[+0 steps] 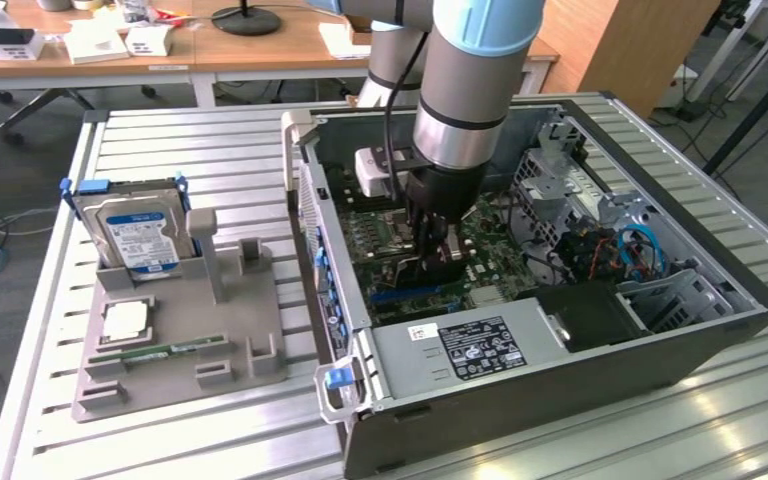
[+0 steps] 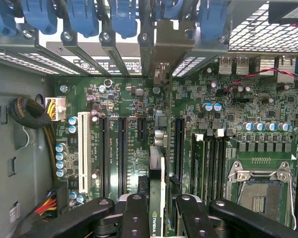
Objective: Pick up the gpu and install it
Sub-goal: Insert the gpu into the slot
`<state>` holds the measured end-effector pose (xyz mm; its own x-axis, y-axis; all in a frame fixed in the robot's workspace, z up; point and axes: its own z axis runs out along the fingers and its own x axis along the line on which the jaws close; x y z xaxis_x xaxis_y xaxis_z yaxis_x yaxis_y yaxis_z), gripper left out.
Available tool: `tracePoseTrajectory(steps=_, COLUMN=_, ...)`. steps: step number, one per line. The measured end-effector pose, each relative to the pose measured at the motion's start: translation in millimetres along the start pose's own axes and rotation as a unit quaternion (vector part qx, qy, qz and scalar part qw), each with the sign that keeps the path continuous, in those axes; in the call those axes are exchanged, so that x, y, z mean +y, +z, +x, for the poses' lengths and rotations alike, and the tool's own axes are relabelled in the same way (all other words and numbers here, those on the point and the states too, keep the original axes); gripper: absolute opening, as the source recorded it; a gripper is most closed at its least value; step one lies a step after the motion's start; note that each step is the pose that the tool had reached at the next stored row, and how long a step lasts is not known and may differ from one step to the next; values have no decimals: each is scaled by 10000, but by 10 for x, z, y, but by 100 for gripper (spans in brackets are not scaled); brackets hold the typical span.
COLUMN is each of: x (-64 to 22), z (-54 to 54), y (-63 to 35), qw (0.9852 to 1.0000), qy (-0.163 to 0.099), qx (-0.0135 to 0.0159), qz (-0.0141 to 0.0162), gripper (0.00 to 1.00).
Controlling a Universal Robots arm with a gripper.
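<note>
Gripper (image 2: pixel 156 210) clamped on upright gpu (image 2: pixel 157 173), above motherboard (image 2: pixel 238 119)

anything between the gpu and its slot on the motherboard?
Nothing visible. The gripper holds the gpu edge-on over the motherboard inside the open computer case, its end bracket lined up at the rear slot frame. The neighbouring expansion slots look empty; the card's lower edge is hidden.

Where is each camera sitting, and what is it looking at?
Exterior view: off the arm, high up, looking down at the open computer case on the metal table; the robot arm reaches into the case.
Wrist view: on the wrist, looking along the hand at the motherboard; black fingers grip the gpu edge-on.
Both show the motherboard, gpu and hand.
</note>
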<state>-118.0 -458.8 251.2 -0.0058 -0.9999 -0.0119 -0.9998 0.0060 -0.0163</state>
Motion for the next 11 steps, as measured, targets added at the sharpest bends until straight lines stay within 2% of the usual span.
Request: tracePoseTrajectory(steps=11, x=0, z=0, y=13, qw=10000, qy=0, qx=0, qz=1, gripper=26)
